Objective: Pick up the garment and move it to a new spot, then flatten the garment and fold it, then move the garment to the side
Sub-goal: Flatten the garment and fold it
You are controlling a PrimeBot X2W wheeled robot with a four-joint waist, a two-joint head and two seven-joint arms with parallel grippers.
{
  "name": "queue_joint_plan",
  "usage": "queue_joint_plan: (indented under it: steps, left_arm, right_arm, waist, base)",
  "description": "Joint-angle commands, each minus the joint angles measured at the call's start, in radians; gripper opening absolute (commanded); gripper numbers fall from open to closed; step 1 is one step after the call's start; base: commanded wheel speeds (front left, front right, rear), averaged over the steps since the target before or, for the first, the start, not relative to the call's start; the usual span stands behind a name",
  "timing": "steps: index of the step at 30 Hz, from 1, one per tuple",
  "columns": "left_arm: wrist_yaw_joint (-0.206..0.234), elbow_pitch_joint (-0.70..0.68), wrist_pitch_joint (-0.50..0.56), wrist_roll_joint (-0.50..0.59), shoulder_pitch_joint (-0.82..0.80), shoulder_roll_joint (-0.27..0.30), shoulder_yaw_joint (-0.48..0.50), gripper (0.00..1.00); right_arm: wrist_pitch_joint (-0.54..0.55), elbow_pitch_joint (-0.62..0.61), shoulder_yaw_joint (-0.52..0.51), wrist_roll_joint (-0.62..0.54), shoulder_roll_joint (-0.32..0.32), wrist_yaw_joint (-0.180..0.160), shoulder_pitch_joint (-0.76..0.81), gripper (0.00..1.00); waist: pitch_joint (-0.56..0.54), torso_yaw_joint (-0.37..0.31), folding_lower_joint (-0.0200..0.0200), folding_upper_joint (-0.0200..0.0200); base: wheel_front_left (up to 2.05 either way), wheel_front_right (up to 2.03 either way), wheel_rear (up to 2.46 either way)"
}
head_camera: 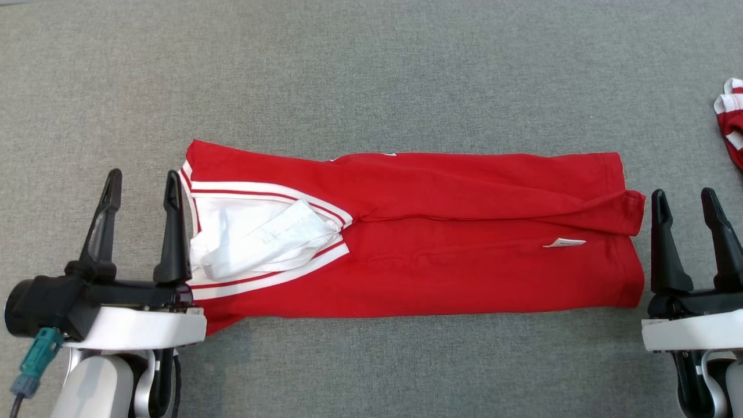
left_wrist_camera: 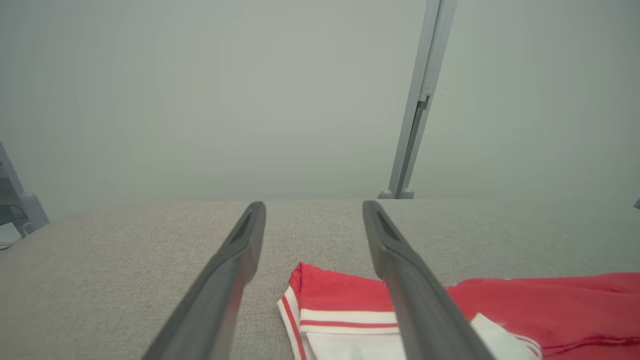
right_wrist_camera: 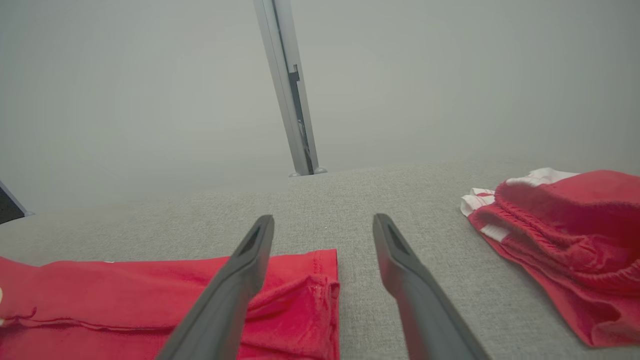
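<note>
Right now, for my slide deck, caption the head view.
Red garment folded lengthwise on grey surface; left claw and right claw open at its ends.

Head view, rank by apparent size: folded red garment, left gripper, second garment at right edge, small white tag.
1. Folded red garment, by far.
2. Left gripper, though it sits nearer the camera.
3. Second garment, cut by the frame edge; visible part only.
4. White tag.

Garment [head_camera: 464,261]: red knit cloth, matt, soft; white cloth trim.
Counter [head_camera: 371,75]: grey woven cloth, coarse, matt.
Left hand [head_camera: 142,180], right hand [head_camera: 684,197]: dark plastic, matt, smooth.
Post [left_wrist_camera: 417,115]: grey metal, smooth, satin.
Second garment [right_wrist_camera: 565,225]: red matt cloth.
</note>
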Motion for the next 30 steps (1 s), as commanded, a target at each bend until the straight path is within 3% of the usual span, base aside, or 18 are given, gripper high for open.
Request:
queue_joint_plan:
  steps: [1, 21, 30]
  left_arm:
    - [-0.011, 0.025, -0.003, 0.020, 0.016, 0.001, 0.011, 1.00]
    - [-0.104, 0.113, -0.003, 0.097, -0.001, -0.067, 0.079, 1.00]
    - [-0.138, 0.129, -0.003, 0.121, -0.039, -0.094, 0.079, 1.00]
  right_arm:
    - [-0.002, 0.008, -0.001, -0.012, -0.002, 0.001, 0.005, 1.00]
    - [0.020, 0.051, -0.013, -0.043, -0.018, 0.001, 0.003, 1.00]
    - [0.041, 0.180, 0.014, -0.027, -0.021, 0.001, -0.035, 1.00]
  waist:
    - [-0.002, 0.001, 0.0000, 0.0000]
    - [0.006, 0.023, 0.0000, 0.0000]
    - [0.032, 0.044, 0.0000, 0.0000]
  base:
    - [0.00, 0.00, 0.00]
    - [0.00, 0.00, 0.00]
    - [0.00, 0.00, 0.00]
